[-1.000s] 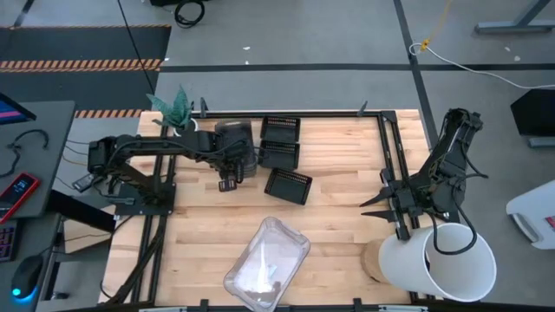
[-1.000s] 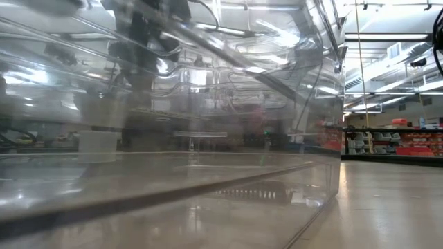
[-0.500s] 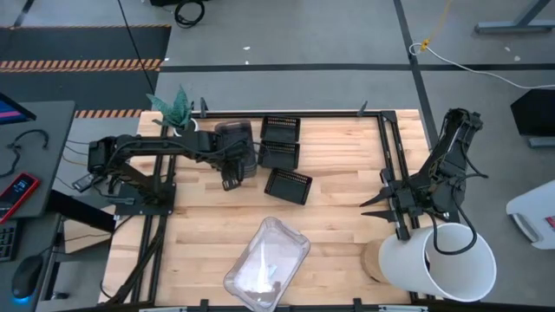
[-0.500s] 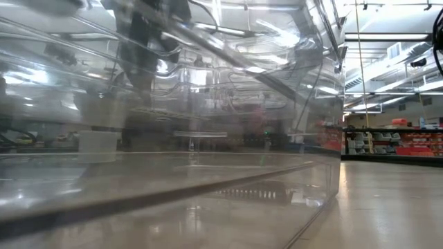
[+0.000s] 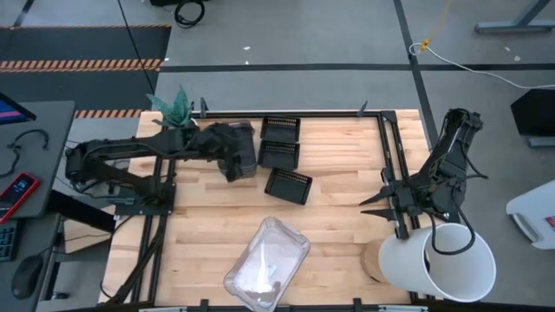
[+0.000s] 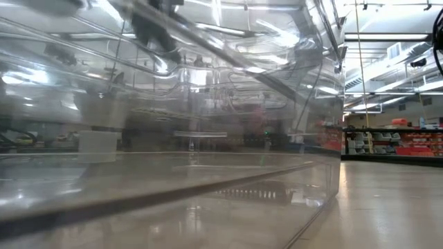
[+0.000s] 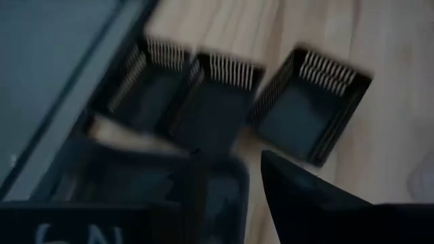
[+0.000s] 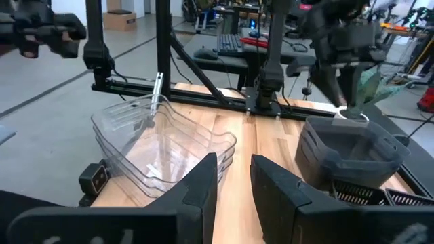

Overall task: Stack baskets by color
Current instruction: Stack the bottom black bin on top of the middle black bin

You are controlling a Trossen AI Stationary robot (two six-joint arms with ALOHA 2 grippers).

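A stack of smoky grey baskets (image 5: 239, 139) (image 8: 349, 152) stands at the table's far left. My left gripper (image 5: 231, 170) (image 7: 230, 157) hangs open just above the stack's near rim, tilted down, touching nothing. Right of the stack, three black lattice baskets (image 5: 280, 130) (image 5: 279, 154) (image 5: 288, 185) sit singly on the wood. Nested clear baskets (image 5: 267, 264) (image 8: 159, 146) lie near the front edge and fill the low view (image 6: 173, 124). My right gripper (image 5: 371, 201) (image 8: 234, 166) waits open at the right side with nothing between its fingers.
A big white bucket (image 5: 442, 260) stands at the near right corner, just beside my right arm. A small plant pot (image 5: 178, 113) sits at the far left corner left of the grey stack. Bare wood (image 5: 347, 156) lies between the black baskets and my right gripper.
My left gripper has risen from the near rim of the grey stack and tipped up toward level, drawing back slightly toward the table's far left. The grey stack has stayed where it was. My right arm has kept still.
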